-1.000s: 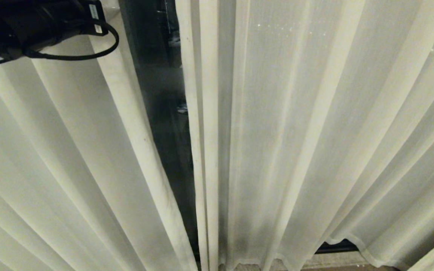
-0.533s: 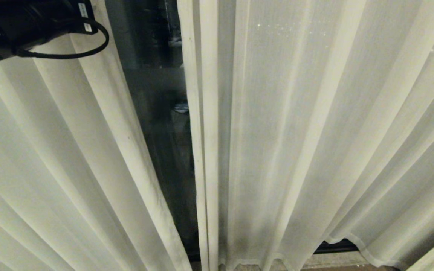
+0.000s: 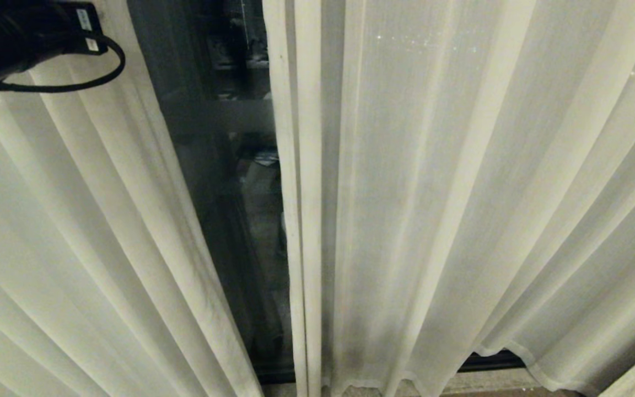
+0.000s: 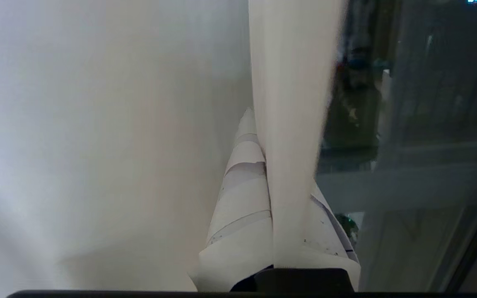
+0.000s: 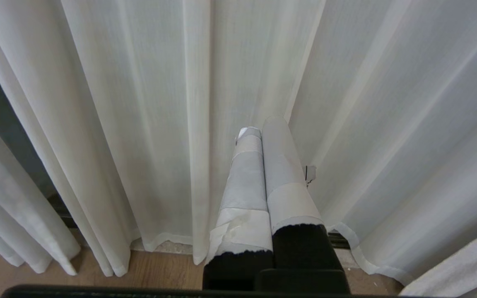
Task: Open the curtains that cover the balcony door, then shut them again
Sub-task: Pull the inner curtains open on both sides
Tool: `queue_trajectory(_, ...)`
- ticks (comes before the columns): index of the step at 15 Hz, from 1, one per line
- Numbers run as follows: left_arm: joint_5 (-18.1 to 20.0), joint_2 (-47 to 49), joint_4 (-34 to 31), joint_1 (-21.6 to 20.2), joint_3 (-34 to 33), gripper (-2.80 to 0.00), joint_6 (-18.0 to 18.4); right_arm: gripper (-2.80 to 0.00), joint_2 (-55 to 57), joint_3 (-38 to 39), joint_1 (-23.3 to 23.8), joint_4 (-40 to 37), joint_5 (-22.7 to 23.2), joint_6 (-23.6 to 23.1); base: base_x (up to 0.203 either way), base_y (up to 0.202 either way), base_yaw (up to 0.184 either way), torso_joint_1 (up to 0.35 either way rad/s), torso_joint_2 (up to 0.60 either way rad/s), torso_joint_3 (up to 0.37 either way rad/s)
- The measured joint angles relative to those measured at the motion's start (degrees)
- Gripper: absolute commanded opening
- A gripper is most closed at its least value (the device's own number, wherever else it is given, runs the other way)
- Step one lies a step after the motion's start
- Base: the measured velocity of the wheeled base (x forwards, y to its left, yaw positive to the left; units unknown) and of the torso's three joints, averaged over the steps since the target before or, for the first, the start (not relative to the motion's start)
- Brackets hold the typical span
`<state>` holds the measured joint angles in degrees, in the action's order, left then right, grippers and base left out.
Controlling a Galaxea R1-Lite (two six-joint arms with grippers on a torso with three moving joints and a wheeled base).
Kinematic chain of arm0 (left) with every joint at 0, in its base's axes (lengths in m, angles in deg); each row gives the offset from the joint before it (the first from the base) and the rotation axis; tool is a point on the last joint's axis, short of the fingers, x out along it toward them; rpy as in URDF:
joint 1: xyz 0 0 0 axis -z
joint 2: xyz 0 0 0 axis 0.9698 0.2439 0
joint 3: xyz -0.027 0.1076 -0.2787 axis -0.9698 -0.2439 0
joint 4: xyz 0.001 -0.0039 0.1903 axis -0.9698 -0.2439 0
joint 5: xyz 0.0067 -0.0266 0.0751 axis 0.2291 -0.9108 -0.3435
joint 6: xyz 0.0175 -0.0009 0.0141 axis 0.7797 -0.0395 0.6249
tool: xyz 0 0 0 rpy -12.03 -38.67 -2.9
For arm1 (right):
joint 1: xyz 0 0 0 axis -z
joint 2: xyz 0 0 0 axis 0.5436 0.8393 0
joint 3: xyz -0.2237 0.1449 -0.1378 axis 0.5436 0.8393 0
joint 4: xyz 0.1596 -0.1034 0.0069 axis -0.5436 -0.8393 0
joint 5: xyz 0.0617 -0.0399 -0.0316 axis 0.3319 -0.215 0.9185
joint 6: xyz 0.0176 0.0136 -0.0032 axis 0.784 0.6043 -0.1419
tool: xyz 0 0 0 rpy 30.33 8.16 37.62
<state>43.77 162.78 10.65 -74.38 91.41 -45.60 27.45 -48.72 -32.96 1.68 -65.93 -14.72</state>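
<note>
Fabric is pinched in the left gripper (image 4: 282,207): its two tape-wrapped fingers (image 4: 242,198) are clenched on the hemmed inner edge of the left cream, finely pleated floor-length curtain panel (image 3: 75,231), which runs straight up between them. To the gripper's inner side lies the tall dark-framed glass balcony door (image 3: 224,182), its frosted band (image 4: 408,186) level with the fingers. Over the last second the jaws have stayed shut and the arm has drawn outward, so the dark gap between the left panel and the right cream pleated panel (image 3: 461,193) has widened gradually. Opening is thus under way but far from done; the right panel hangs undisturbed. How much cloth is actually caught is probably only the hem, as the grip point is half hidden. The right gripper (image 5: 263,136) hangs parked, fingers pressed together on nothing, just before the right panel's folds.
</note>
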Motion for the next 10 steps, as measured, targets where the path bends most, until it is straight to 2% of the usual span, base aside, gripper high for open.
queue_trajectory(6, 0.09, -2.19, 0.06, -3.44, -3.01, -2.80, -0.91, -2.80, 0.00, 0.00, 0.00, 0.00, -0.02, 0.00, 0.000, 0.000, 0.000, 0.000, 0.00, 0.000)
queue_trajectory(10, 0.21, -2.45, 0.06, -4.23, -3.64, -2.80, -1.56, -2.80, 0.00, 0.00, 0.00, -0.01, 0.00, 0.01, 0.000, 0.000, 0.000, 0.000, 0.00, 0.000)
